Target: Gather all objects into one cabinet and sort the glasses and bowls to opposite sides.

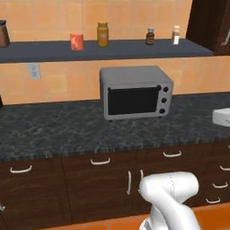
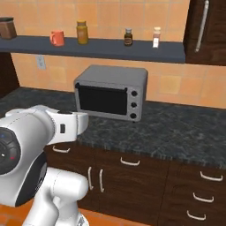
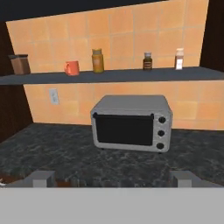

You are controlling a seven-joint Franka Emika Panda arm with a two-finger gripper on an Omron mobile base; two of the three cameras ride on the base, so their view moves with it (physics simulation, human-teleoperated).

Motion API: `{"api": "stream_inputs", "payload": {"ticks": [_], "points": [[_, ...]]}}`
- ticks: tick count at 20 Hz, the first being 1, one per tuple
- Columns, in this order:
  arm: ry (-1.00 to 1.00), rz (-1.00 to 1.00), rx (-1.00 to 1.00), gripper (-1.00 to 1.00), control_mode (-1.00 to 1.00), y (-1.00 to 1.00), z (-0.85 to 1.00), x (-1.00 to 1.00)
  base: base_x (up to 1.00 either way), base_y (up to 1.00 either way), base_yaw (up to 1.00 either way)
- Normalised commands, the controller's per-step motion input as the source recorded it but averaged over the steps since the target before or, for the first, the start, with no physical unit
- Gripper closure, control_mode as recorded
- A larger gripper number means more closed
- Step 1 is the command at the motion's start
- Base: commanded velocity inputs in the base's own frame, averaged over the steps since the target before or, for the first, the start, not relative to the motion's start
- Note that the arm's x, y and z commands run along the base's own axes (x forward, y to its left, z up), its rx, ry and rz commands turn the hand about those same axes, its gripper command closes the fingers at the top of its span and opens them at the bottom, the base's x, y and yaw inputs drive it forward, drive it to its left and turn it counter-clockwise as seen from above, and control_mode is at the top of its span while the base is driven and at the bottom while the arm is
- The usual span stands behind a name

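So far, you have nothing gathered, as far as the pictures show. Your gripper (image 3: pixel 112 179) hangs back from the counter (image 1: pixel 54 130), jaws spread wide and empty, pointed at the toaster oven (image 3: pixel 131 123) that sits toward the back of the counter.

The one task piece you can see is the salmon cup (image 2: pixel 57 38), standing on the wall shelf (image 2: pixel 101 48) toward its left end, between a dark canister (image 2: pixel 7 27) at the far left and an amber jar (image 2: pixel 82 32). Two small bottles (image 2: pixel 128 37) stand further right on the same shelf, well apart from the cup.

The cabinet (image 2: pixel 207 31) is at the upper right, past the shelf's right end, and its door with the pale bar handle (image 2: pixel 203 24) looks shut.

By my reading, everything is left to do: open that door, fetch the cup from the shelf, find the tumbler, the red mug and the black bowl, then set cups to one side of the cabinet and the bowl to the other.
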Motion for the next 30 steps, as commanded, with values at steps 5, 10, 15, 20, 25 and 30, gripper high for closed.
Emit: {"api": "stream_inputs", "payload": {"ticks": [5,10,15,20,25,30], "points": [[0.0,0.0,0.0,-1.0,1.0,0.0,0.0,0.0,0.4,0.56,-0.06],[0.0,0.0,0.0,-1.0,1.0,0.0,0.0,0.0,0.45,0.41,-0.06],[0.0,0.0,0.0,-1.0,1.0,0.0,0.0,0.0,0.36,0.68,-0.06],[0.0,0.0,0.0,-1.0,1.0,0.0,0.0,0.0,0.23,0.43,-0.02],[0.0,0.0,0.0,-1.0,1.0,0.0,0.0,0.0,0.26,0.22,-0.01],[0.0,0.0,0.0,-1.0,1.0,0.0,0.0,0.0,0.14,0.21,-0.02]]}}
